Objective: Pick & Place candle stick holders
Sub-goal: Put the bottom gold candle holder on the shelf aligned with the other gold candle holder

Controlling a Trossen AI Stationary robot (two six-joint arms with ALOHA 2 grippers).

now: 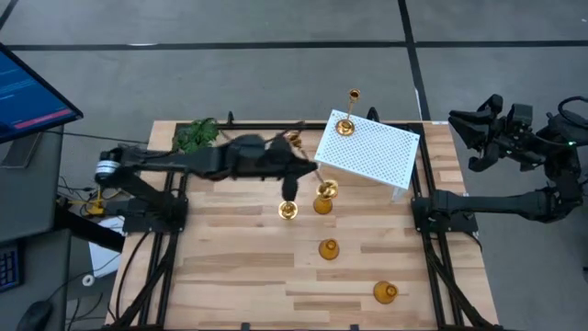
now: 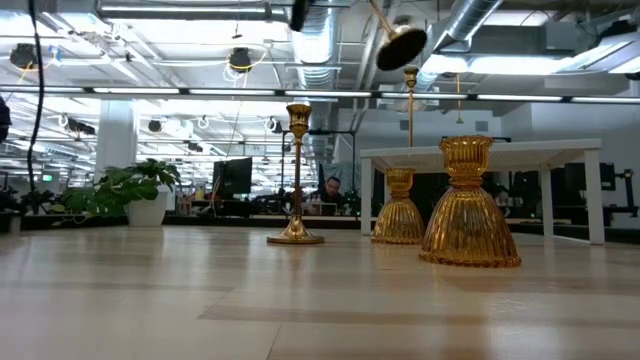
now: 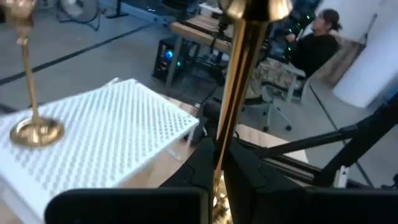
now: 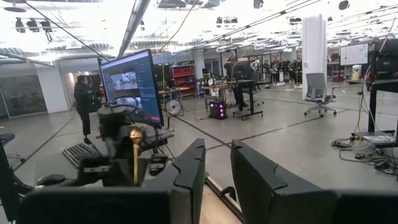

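My left gripper [image 1: 310, 168] is over the table's middle, beside the white perforated stand [image 1: 372, 152], shut on a tall brass candle stick [image 3: 239, 68]. In the low view that stick's round base [image 2: 401, 46] hangs high in the air. A second tall stick [image 1: 346, 122] stands on the stand, and a third [image 1: 288, 211] stands on the table. Three squat amber holders [image 1: 322, 204], [image 1: 329, 248], [image 1: 385, 292] stand on their bases on the table. My right gripper [image 1: 469, 140] is open and empty, beyond the table's right edge. My left gripper pinches the tall stick's thin stem [image 3: 225, 140] between its two fingers [image 3: 200, 163], which lie across the stem. The stick is lifted clear of the table and tilted, its base [image 2: 401, 46] lowest.
A green leafy plant [image 1: 196, 134] stands at the far left corner. The stand takes up the far right of the table. The near left of the wooden table [image 1: 230, 285] holds no objects. People sit at desks in the room beyond.
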